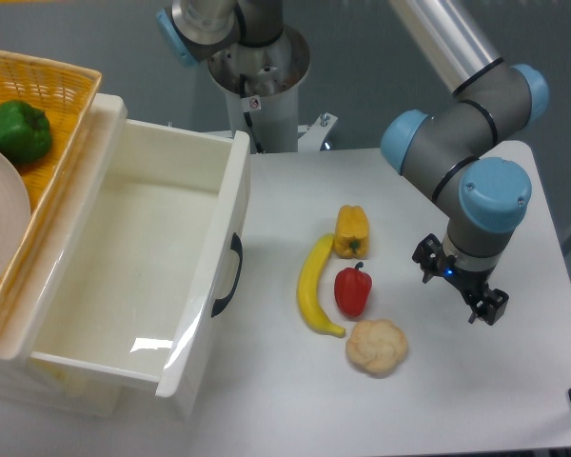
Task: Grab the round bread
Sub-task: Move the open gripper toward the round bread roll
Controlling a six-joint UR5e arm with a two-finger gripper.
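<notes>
The round bread (377, 347) is a pale beige, lumpy bun on the white table, near the front, just below the red pepper (353, 289). My gripper (459, 286) hangs to the right of the bread and a little behind it, apart from it, above the table. Its two dark fingers stand apart with nothing between them, so it is open and empty.
A yellow banana (314, 286) and a yellow bell pepper (351, 230) lie left of and behind the red pepper. A large white open bin (230, 243) stands at the left. A wicker basket (57, 143) with a green pepper (17, 129) sits on its far-left side.
</notes>
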